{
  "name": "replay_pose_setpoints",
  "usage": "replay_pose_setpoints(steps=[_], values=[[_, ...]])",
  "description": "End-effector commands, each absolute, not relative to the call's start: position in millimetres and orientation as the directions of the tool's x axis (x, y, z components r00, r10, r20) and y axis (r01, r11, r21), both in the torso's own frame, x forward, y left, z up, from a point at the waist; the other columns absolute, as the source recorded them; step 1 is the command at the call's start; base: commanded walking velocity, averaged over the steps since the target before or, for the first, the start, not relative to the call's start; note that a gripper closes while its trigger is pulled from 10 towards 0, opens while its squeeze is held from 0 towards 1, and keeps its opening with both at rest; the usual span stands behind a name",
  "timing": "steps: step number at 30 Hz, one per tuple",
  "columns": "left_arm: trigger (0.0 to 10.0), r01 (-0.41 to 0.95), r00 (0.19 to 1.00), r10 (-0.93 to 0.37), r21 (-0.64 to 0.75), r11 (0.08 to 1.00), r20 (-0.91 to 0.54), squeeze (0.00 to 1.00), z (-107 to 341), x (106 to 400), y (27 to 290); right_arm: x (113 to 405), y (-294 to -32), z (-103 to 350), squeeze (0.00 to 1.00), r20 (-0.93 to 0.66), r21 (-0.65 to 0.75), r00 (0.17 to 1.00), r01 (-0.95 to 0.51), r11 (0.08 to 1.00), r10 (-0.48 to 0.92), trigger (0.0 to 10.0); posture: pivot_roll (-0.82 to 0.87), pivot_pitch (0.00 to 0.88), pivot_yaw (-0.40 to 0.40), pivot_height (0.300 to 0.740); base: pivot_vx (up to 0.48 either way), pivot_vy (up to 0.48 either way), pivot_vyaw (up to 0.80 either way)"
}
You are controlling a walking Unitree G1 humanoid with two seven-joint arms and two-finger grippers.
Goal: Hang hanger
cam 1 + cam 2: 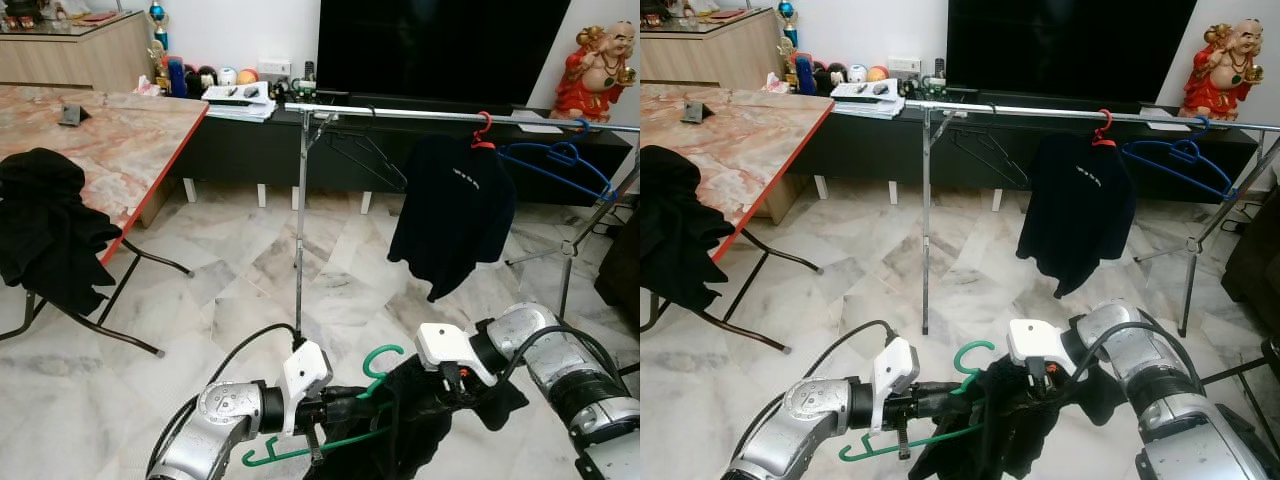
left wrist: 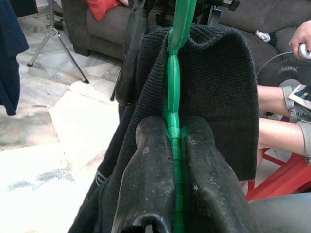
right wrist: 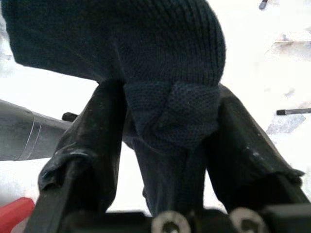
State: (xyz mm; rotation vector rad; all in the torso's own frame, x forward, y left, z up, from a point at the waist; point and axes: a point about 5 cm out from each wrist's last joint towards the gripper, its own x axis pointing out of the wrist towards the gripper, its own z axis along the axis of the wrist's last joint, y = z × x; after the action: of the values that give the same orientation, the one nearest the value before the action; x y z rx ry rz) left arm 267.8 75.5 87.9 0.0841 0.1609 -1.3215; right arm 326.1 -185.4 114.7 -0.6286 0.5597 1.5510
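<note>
Left pincer (image 2: pixel 172 145): mine, clenched on the bar of the green hanger (image 1: pixel 372 384), both fingers pressed flat against the plastic so that it cannot twist.
Right pincer (image 3: pixel 170 126): mine, clamped on a bunched fold of the black knit top (image 2: pixel 214 87), to keep the cloth from sliding off.
Green hanger: low in front of me, between my two arms, hook upward, top draped over it.
Rail (image 1: pixel 400 113): well ahead, across the room, on thin legs; my judgement is that the hook must be carried there and raised over it.
Already on the rail: dark shirt (image 1: pixel 455 215) on a red hanger (image 1: pixel 483 132); blue hanger (image 1: pixel 560 160), bare; black wire hanger (image 1: pixel 365 150), bare.
Free space: between post and dark shirt.
Table (image 1: pixel 110 140): to my left, black garment (image 1: pixel 45 235) heaped over its edge.
</note>
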Motion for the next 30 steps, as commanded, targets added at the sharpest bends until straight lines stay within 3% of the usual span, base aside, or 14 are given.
replay_pose_setpoints(steps=[1,30], values=[[10.0,0.974,0.225,-0.966,0.015,0.225,-0.126,0.00,101.4,271.8,68.9,325.1,-189.4,115.1,0.00,-0.707,-0.004,-0.062,-0.996,-0.091,0.705,0.0,0.03,0.010,-0.111,0.740,0.000,0.000,0.00],[10.0,0.975,0.221,-0.964,0.029,0.219,-0.151,0.00,103.6,272.5,71.1,320.9,-181.9,105.6,0.00,-0.710,0.015,-0.094,-0.993,-0.118,0.698,0.0,0.05,0.000,-0.108,0.740,0.000,0.000,0.00]])
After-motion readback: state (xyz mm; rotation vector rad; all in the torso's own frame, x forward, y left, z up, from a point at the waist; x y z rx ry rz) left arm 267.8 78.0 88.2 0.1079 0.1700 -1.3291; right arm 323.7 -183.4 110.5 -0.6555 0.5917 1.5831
